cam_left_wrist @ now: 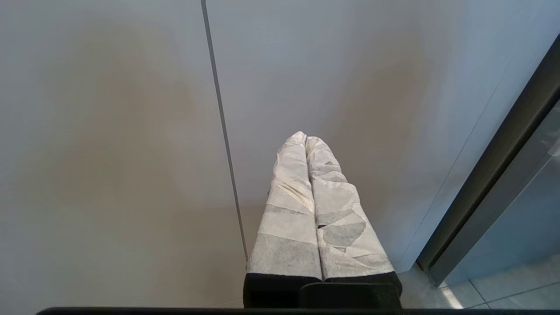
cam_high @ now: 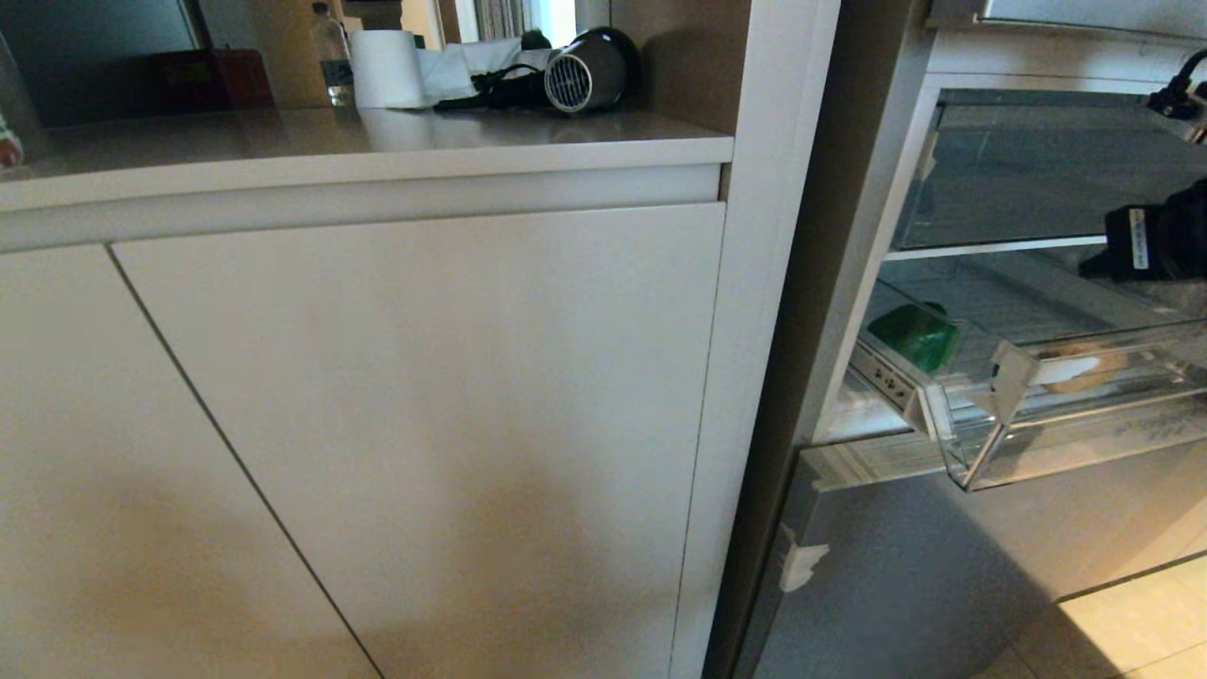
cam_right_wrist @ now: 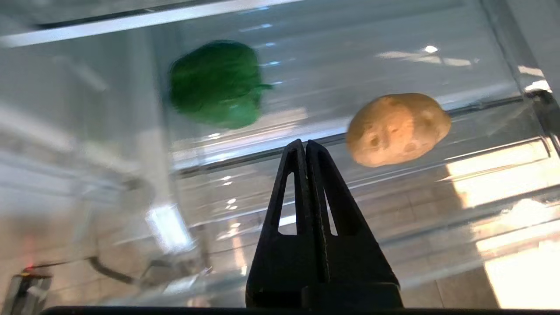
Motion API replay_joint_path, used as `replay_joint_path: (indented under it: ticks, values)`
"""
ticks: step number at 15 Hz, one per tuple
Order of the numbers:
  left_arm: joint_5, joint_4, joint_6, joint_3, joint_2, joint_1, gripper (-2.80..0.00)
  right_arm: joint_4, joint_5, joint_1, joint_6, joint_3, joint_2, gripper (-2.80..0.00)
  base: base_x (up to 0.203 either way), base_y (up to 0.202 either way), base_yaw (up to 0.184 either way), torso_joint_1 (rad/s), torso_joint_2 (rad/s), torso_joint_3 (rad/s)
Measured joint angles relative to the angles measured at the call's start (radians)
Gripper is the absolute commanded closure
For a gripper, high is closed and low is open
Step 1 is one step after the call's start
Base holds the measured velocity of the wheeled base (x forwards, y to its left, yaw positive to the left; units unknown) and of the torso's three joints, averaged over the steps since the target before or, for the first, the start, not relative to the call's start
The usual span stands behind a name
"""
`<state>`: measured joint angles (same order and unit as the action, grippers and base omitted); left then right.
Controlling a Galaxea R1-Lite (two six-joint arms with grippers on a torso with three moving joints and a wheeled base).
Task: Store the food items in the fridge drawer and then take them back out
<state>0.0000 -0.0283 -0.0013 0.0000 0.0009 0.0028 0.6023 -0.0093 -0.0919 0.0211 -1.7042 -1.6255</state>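
Observation:
The clear fridge drawer (cam_high: 981,453) stands pulled out at the right of the head view. Inside it lie the food items: a dark-green bell pepper (cam_high: 915,335) (cam_right_wrist: 216,83) toward the left end and a tan potato (cam_high: 1084,366) (cam_right_wrist: 397,129) to its right. My right gripper (cam_right_wrist: 305,144) hovers above the drawer's ribbed bottom (cam_right_wrist: 393,210), shut and empty, its tips short of the potato and pointing between the two items. Only the right arm's black wrist (cam_high: 1155,240) shows in the head view. My left gripper (cam_left_wrist: 305,136) is shut on nothing, parked facing a pale cabinet door (cam_left_wrist: 131,153).
A flat-fronted clear drawer (cam_high: 1037,170) sits above the open one. The silver-grey lower fridge front (cam_high: 896,566) is below it. On the counter (cam_high: 377,141) to the left stand a white paper roll (cam_high: 385,68), a grey hair dryer (cam_high: 589,71) and a bottle (cam_high: 330,57).

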Motion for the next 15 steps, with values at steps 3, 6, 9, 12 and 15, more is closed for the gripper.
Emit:
replay_joint_path:
  ticks: [3,6,9,12,15]
  values:
    - [0.000,0.000,0.000,0.000,0.000,0.000,0.00,0.000,-0.029,-0.039,0.008,-0.020,-0.058,0.00,0.000,0.000,0.000,0.000,0.00,0.000]
    - [0.000,0.000,0.000,0.000,0.000,0.000,0.00,0.000,-0.032,-0.085,0.030,-0.025,-0.098,0.00,0.000,0.000,0.000,0.000,0.00,0.000]
    - [0.000,0.000,0.000,0.000,0.000,0.000,0.00,0.006,-0.033,-0.125,0.065,-0.021,-0.114,0.00,0.000,0.000,0.000,0.000,0.00,0.000]
    - [0.000,0.000,0.000,0.000,0.000,0.000,0.00,0.042,-0.032,-0.159,0.080,-0.017,-0.115,0.00,0.000,0.000,0.000,0.000,0.00,0.000]
    - [0.000,0.000,0.000,0.000,0.000,0.000,0.00,0.074,-0.032,-0.187,0.096,-0.001,-0.091,0.00,0.000,0.000,0.000,0.000,0.00,0.000]
